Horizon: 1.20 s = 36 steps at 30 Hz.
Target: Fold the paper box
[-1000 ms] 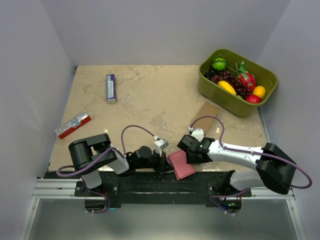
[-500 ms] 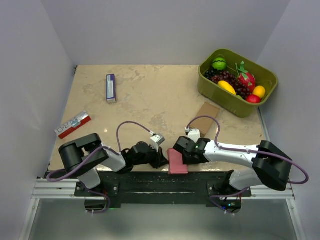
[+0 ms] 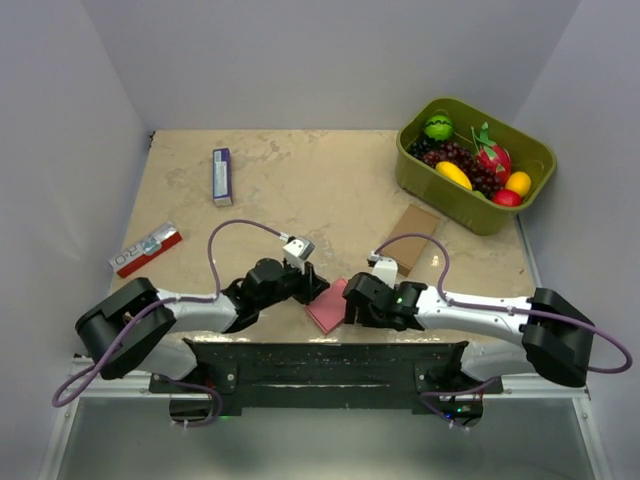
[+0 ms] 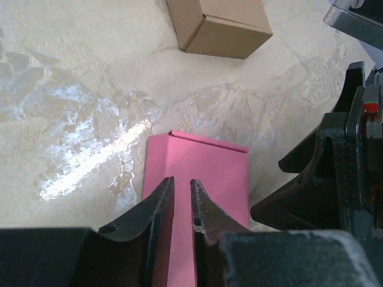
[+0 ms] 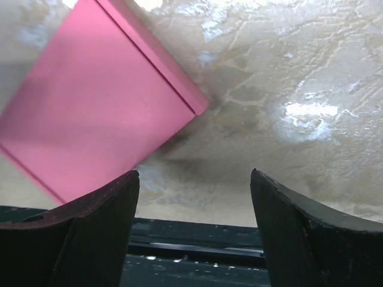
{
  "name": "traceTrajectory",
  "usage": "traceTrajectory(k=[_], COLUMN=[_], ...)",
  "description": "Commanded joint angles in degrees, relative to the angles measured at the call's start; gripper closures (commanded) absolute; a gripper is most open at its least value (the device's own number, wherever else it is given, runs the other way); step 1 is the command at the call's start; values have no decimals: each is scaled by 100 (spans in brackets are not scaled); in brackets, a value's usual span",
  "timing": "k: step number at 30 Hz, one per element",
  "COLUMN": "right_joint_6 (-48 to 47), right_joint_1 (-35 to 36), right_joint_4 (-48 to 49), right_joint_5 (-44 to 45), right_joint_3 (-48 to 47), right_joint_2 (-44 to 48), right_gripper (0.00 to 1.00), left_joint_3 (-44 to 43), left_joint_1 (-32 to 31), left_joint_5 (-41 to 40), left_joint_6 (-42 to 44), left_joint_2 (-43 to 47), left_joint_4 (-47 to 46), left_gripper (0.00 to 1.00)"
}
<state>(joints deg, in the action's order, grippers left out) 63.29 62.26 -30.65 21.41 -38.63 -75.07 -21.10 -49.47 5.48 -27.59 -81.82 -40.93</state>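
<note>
The paper box (image 3: 326, 306) is a small pink-red packet lying flat on the table near the front edge, between the two arms. My left gripper (image 3: 314, 285) hovers over its left part. In the left wrist view its fingertips (image 4: 182, 181) stand a narrow gap apart above the box (image 4: 209, 173), with nothing pinched between them. My right gripper (image 3: 350, 300) is at the box's right side. The right wrist view shows it (image 5: 195, 173) wide open over bare table, the box (image 5: 96, 101) lying off its left finger.
A brown cardboard box (image 3: 412, 228) lies behind the right gripper. A green bin (image 3: 450, 200) of toy fruit stands at the back right. A blue-and-white packet (image 3: 222, 176) and a red-and-white packet (image 3: 146, 249) lie on the left. The black mounting rail (image 5: 197, 245) runs along the front edge.
The pink box went from propped up at the table's edge to lying flat a little further left and in. Both grippers moved with it and widened; the left one let go.
</note>
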Motion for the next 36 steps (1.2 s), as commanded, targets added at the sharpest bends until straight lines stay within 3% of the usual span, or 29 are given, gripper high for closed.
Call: traceTrajectory(k=[1, 10, 25, 36], right_joint_6=[430, 720, 1203, 1476], right_joint_1=[93, 506, 990, 1043], right_joint_4=[182, 612, 982, 491], right_joint_5=[-101, -365, -111, 135], right_joint_3=[294, 418, 303, 497], right_joint_2=[395, 177, -342, 71], right_gripper=[23, 23, 23, 25], left_joint_3=[150, 379, 906, 827], left_joint_1=[113, 763, 746, 535], left_joint_5=[-257, -468, 672, 648], left_joint_6=[246, -1, 132, 158], left_joint_2=[351, 527, 351, 193], left_joint_4=[480, 981, 1272, 1324], left_gripper=[76, 76, 85, 85])
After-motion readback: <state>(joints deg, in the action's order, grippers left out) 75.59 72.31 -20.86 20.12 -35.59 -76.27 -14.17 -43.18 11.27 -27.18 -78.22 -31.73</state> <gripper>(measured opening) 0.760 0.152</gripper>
